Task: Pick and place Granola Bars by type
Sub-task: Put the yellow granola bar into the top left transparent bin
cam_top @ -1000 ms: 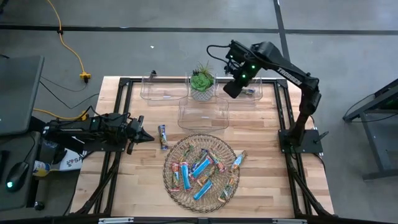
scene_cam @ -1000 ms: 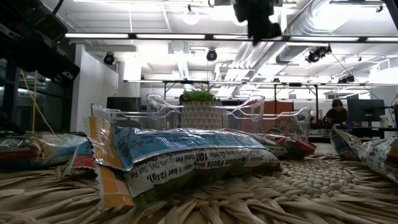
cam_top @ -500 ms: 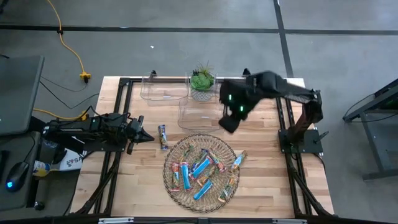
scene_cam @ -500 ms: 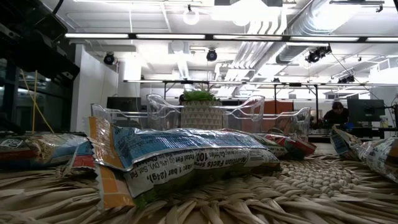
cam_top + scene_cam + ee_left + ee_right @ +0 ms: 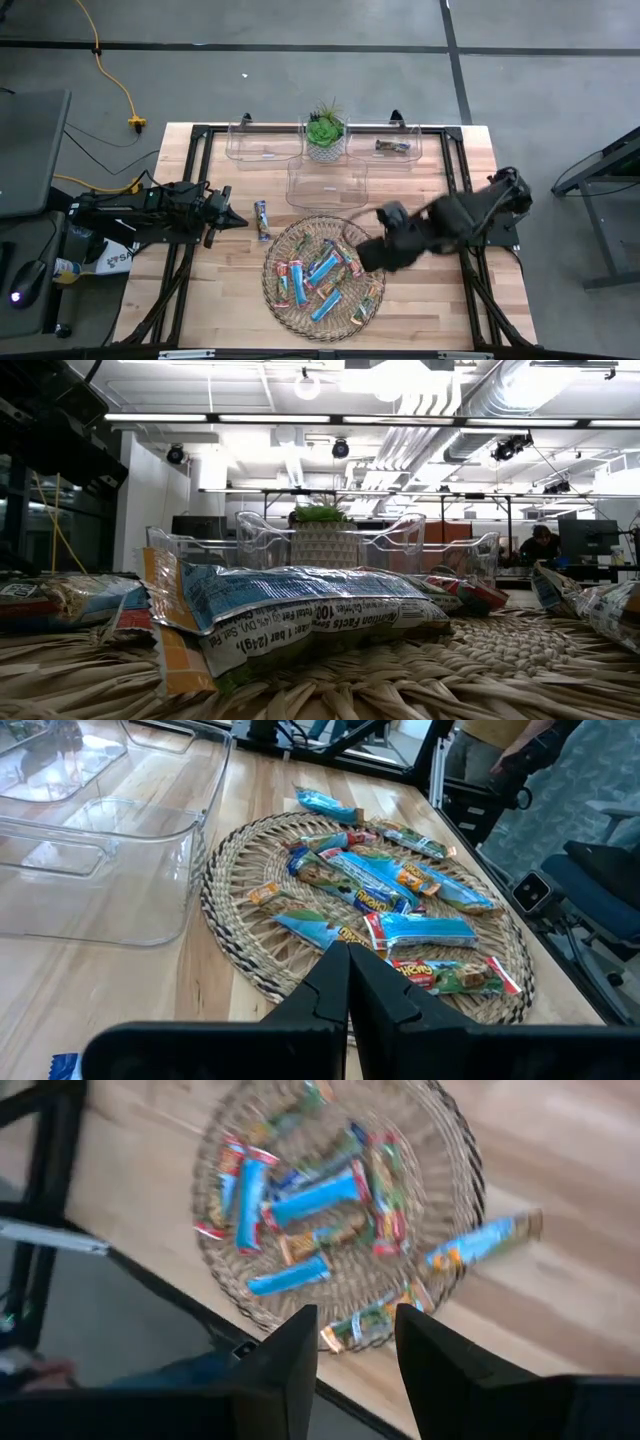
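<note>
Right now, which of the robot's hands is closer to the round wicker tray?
The right hand: it hangs open over the wicker tray's right edge. The left hand is shut, off the tray's upper-left side, above bare table.

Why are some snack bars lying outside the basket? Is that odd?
Two look stray. One bar lies alone on the wood left of the wicker tray, near the left gripper. Another blue bar hangs over the tray's edge onto the table. One bar already sits in a clear bin.

Shiny blue, orange Granola Bars (image 5: pixel 322 272) heaped on wicker tray (image 5: pixel 275 297)
</note>
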